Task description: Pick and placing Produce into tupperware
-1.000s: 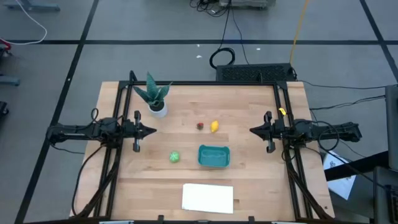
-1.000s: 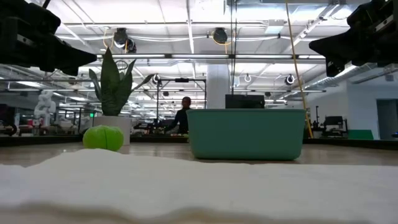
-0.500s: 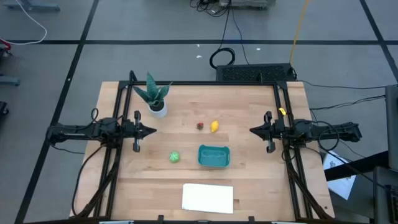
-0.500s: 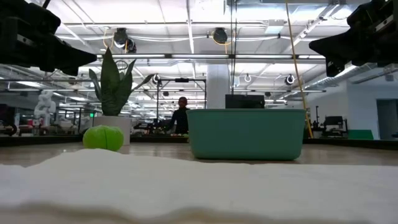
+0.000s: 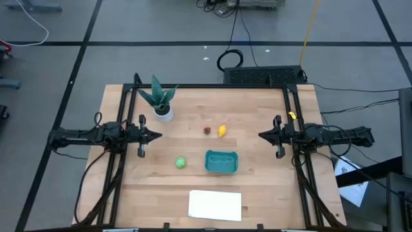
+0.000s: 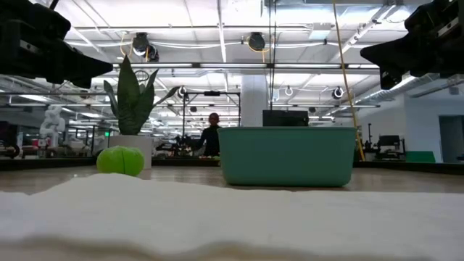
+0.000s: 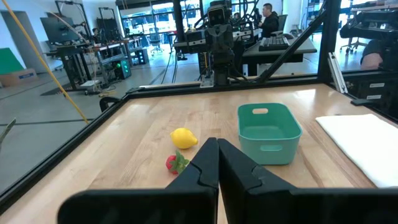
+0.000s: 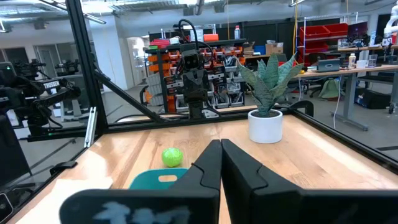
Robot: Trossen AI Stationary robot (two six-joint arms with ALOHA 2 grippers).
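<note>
The teal tub [image 5: 221,162] stands on the table near its middle, also in the low view [image 6: 287,156] and the left wrist view [image 7: 267,132]. The light green round piece [image 5: 180,162] lies left of it. The yellow lemon [image 5: 222,131] and the small dark red piece [image 5: 207,130] lie beyond the tub, side by side, seen again as lemon [image 7: 183,137] and red piece [image 7: 174,163]. My left gripper [image 5: 159,136] hovers shut at the table's left edge. My right gripper [image 5: 261,135] hovers shut at the right edge. Both touch nothing.
A spiky green plant in a white pot [image 5: 162,103] stands at the far left of the table. A flat white sheet [image 5: 215,205] lies at the near edge. Black frame rails [image 5: 122,161] run along the left and right sides. A person [image 6: 211,136] shows in the room behind.
</note>
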